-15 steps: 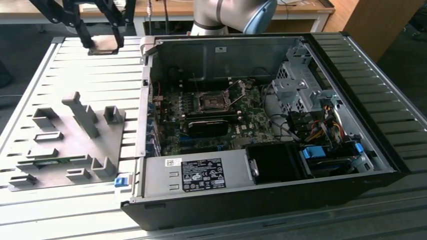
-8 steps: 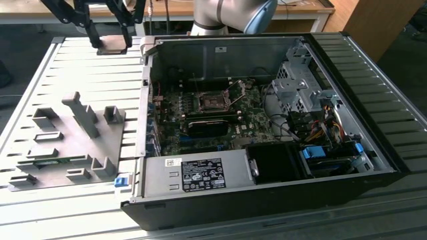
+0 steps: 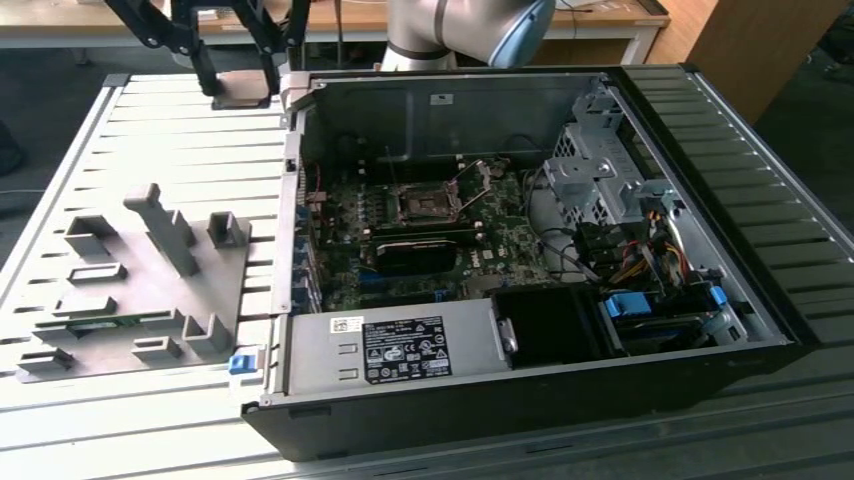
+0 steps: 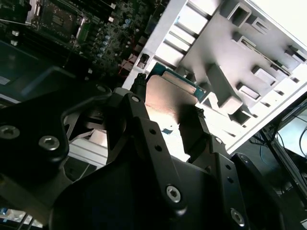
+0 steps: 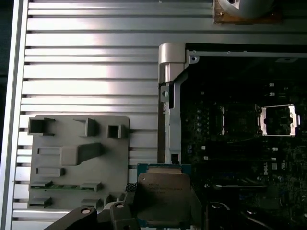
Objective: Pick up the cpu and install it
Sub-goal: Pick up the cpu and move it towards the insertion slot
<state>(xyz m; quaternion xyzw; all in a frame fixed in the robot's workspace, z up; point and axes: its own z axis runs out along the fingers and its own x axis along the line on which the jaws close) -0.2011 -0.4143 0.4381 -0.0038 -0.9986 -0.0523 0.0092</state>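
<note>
The end effector point(image 3: 244, 76) is clamped on the cpu point(image 3: 248, 91), its dark fingers point(image 3: 211, 72) pressing on two opposite edges of the chip and holding it in the air, clear of the slatted metal table point(image 3: 187, 140). In the exterior view the cpu hangs over the table's far side, just beside the far corner of the open computer case point(image 3: 534, 410) on the exterior view's left, outside the case wall. In the second wrist view the cpu point(image 4: 168, 96) shows its silvery-grey metal top between the two fingers point(image 4: 144, 129); in the first wrist view the cpu point(image 5: 165, 196) has a green rim around the metal plate. The grey parts tray point(image 3: 160, 300) lies near the table's edge on the exterior view's left, with a long green circuit strip point(image 5: 64, 187) in one of its slots. Inside the case, the motherboard socket point(image 3: 424, 205) is well apart from the cpu, and the grey power-supply box point(image 3: 394, 350) fills the case's near corner
</note>
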